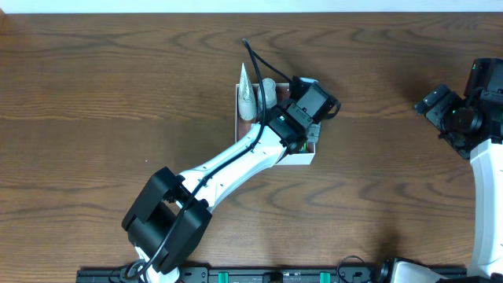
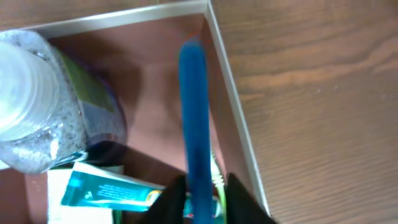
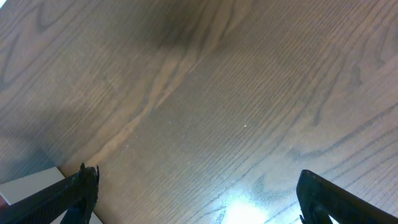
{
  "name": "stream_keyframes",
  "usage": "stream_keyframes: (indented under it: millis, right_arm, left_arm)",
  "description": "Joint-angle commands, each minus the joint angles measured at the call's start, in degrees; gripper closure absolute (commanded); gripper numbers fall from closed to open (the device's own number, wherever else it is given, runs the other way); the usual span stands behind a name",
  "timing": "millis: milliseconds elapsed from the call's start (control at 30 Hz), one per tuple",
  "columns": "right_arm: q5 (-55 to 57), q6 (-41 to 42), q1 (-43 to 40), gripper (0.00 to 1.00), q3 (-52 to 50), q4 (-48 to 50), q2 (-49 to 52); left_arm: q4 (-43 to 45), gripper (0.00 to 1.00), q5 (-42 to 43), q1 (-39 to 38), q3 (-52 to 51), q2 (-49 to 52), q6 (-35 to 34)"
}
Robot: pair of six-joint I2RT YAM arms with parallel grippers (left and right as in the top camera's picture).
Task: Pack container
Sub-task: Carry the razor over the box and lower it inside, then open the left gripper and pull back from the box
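**Worktop.** The worktop (image 1: 102, 94) was dark brown wood with a strong grain. A pale strip ran along its far edge in the overhead view. The container (image 1: 303, 161), a shallow white-walled box with a pinkish-brown inside, sat near the middle of the worktop, slightly toward the far side. The left arm covered much of it from above.

**Left hand.** The left hand (image 2: 202, 202) was opening around a blue rod-shaped item (image 2: 194, 112), with one dark finger (image 2: 173, 200) close against each side of it. The item ran along the inside of the container's right wall (image 2: 235, 106), blurred, and its far end stopped short of the corner. A clear speckled bottle (image 2: 31, 106) lay in the container to the left of the item. A teal-and-white package (image 2: 102, 190) lay just below the bottle.

**Right hand.** The right hand (image 3: 199, 208) was released. Its fingers (image 3: 68, 196) stood wide apart over bare worktop and touched nothing.

**Arm pose.**
- The left arm (image 1: 236, 161) reached diagonally from the near edge, with its wrist over the container's right half.
- The right arm (image 1: 464, 110) was folded at the right edge, well apart from the container.
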Motion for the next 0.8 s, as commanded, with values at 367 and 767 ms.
stream_keyframes:
  millis: [367, 767]
  right_arm:
    - [-0.02, 0.9, -0.31, 0.01, 0.79, -0.02, 0.04]
    - [-0.02, 0.92, -0.31, 0.01, 0.79, -0.02, 0.04]
  left_arm:
    - [-0.52, 0.69, -0.13, -0.09, 0.66, -3.82, 6.67]
    - [-12.52, 0.4, -0.33, -0.09, 0.63, -28.65, 9.35]
